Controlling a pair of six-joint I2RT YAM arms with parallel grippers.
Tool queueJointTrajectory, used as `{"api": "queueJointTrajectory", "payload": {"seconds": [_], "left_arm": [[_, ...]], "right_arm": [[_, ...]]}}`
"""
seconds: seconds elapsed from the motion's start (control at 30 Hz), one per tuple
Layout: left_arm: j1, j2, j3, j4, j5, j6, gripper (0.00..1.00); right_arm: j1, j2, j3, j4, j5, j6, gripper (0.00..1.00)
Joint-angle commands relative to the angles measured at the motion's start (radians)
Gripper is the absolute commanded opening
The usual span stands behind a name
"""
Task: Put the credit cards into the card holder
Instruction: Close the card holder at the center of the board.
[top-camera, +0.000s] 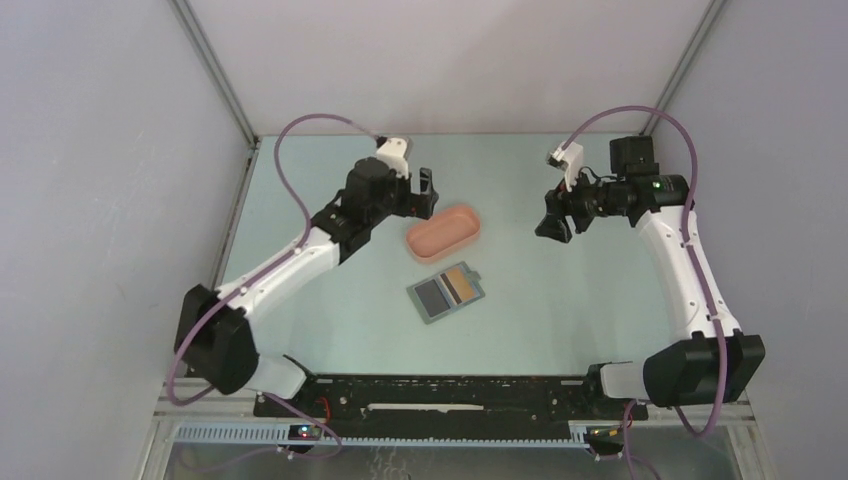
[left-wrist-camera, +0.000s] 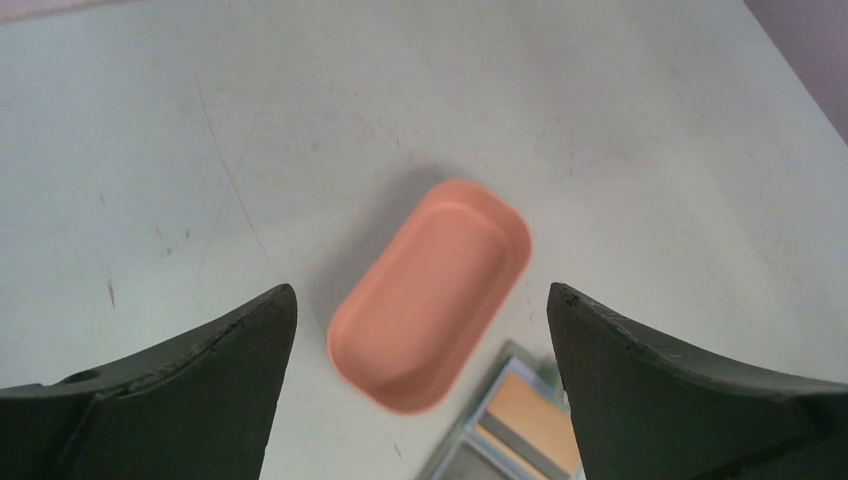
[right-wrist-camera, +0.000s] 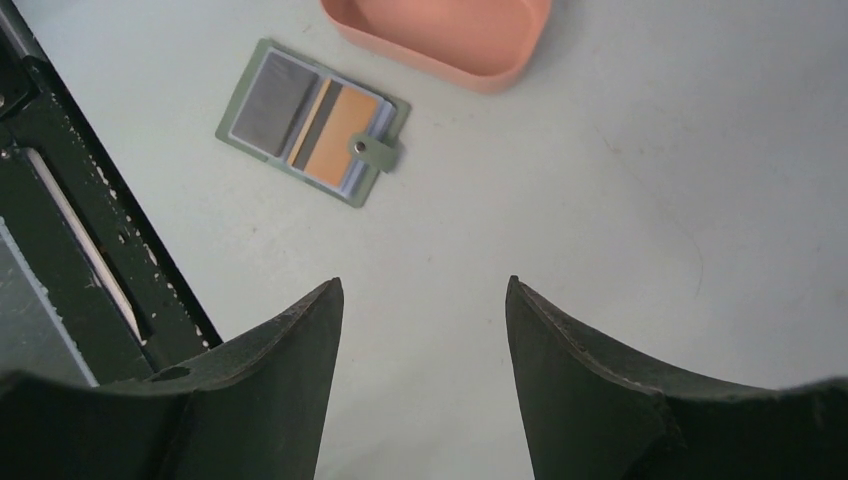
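The grey-green card holder (top-camera: 447, 292) lies open and flat on the table, just in front of the pink tray. Its tab (right-wrist-camera: 381, 151) sticks out from one edge. Inside it I see a yellowish-tan credit card (right-wrist-camera: 338, 139) in one half and a dark grey card (right-wrist-camera: 270, 104) in the other. The holder (left-wrist-camera: 510, 420) also shows at the bottom of the left wrist view. My left gripper (top-camera: 426, 193) hangs open above the table, left of the tray, with nothing between its fingers. Off to the right of the tray my right gripper (top-camera: 553, 224) is held up, open and empty.
A pink oblong tray (top-camera: 443, 231) stands empty at the table's middle, seen too as the tray (left-wrist-camera: 432, 294) and the tray (right-wrist-camera: 450, 35). The black mounting rail (right-wrist-camera: 90, 240) runs along the near edge. Grey walls enclose the table on three sides.
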Motion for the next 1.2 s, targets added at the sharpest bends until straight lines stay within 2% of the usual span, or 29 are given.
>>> {"api": "queueJointTrajectory", "payload": {"seconds": [0.0,0.1,0.27,0.43,0.5,0.9,1.17], "left_arm": [[0.024,0.125,0.220,-0.112,0.047,0.122,0.98],[0.051,0.188,0.308,-0.231,0.105,0.184,0.93],[0.086,0.215,0.350,-0.350,0.174,0.296,0.90],[0.089,0.233,0.367,-0.417,0.151,0.361,0.90],[0.087,0.255,0.370,-0.423,0.141,0.374,0.89],[0.055,0.432,0.475,-0.529,0.079,0.482,0.87],[0.036,0.548,0.578,-0.581,0.052,0.514,0.78]], "right_arm": [[-0.043,0.036,0.099,-0.167,-0.029,-0.102,0.69],[-0.043,0.035,0.105,-0.212,-0.040,-0.191,0.70],[-0.043,0.033,0.108,-0.228,-0.120,-0.263,0.70],[-0.028,0.018,0.065,-0.265,-0.215,-0.446,0.72],[-0.003,0.031,0.050,-0.284,-0.207,-0.509,0.72],[0.040,0.112,0.001,-0.211,-0.200,-0.441,0.70],[0.026,0.155,-0.015,-0.181,-0.229,-0.361,0.58]]}}
